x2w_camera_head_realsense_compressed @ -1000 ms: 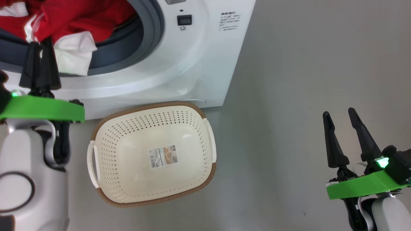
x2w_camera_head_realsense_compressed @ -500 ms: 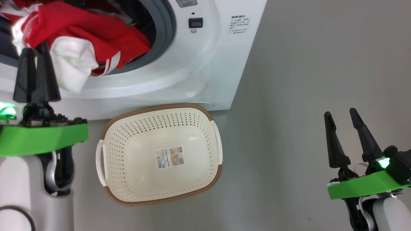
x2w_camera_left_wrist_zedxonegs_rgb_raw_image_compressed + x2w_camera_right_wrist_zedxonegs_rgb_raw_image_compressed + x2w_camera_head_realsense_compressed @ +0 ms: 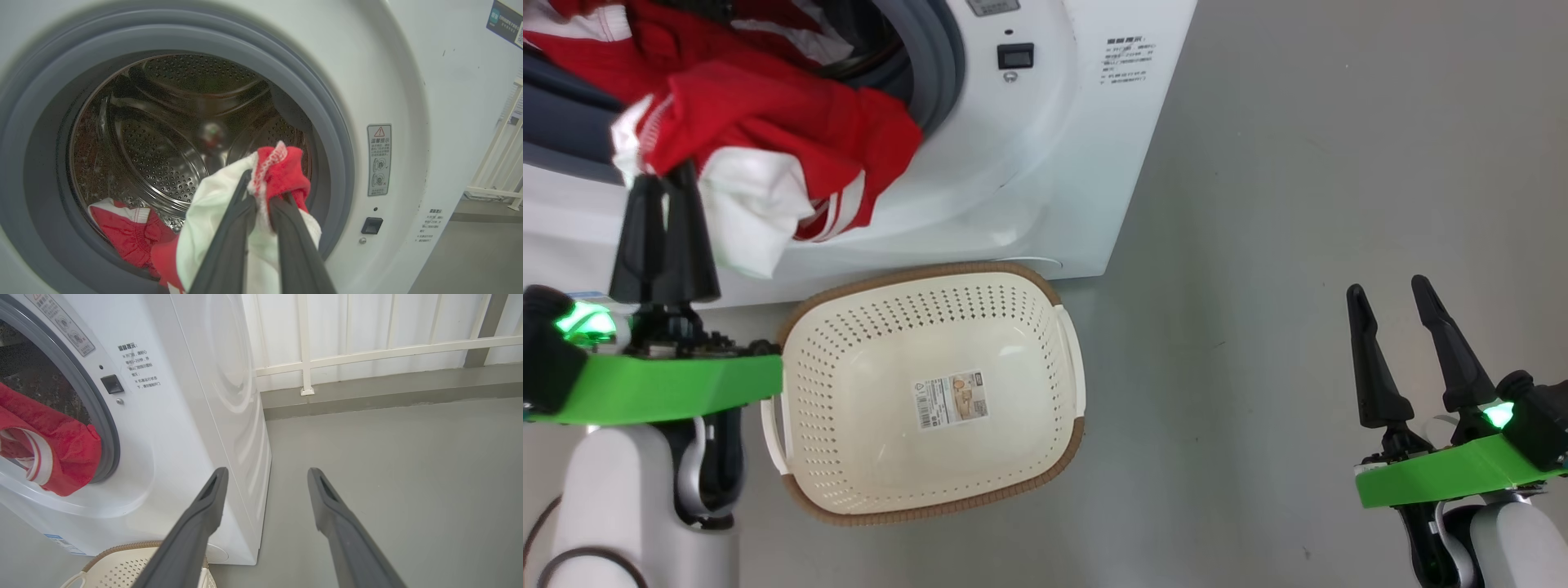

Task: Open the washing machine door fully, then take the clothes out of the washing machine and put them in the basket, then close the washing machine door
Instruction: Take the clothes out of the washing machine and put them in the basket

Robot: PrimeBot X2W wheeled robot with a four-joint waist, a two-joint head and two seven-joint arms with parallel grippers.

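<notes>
- The clothes [image 3: 792, 139] are hanging out of the washing machine [image 3: 1054, 163] at the upper left of the head view. The red-and-white bundle is drooping over the white front, above the far rim of the basket [image 3: 915, 276].
- The left gripper [image 3: 663, 184] is clamping a fold of the clothes. In the left wrist view its two dark fingers [image 3: 229, 228] are pressing together on white and red fabric [image 3: 282, 171] at the frame's centre.
- Another red piece [image 3: 126, 228] is lying at the lower left of the steel drum [image 3: 163, 134], inside the grey rubber ring [image 3: 322, 134].
- The basket is sitting on the grey floor [image 3: 1298, 204] at lower centre, close against the machine's base, with its bottom sticker [image 3: 952, 400] showing.
- The right gripper [image 3: 1387, 286] is hanging at the lower right, fingers spread apart and holding nothing.
</notes>
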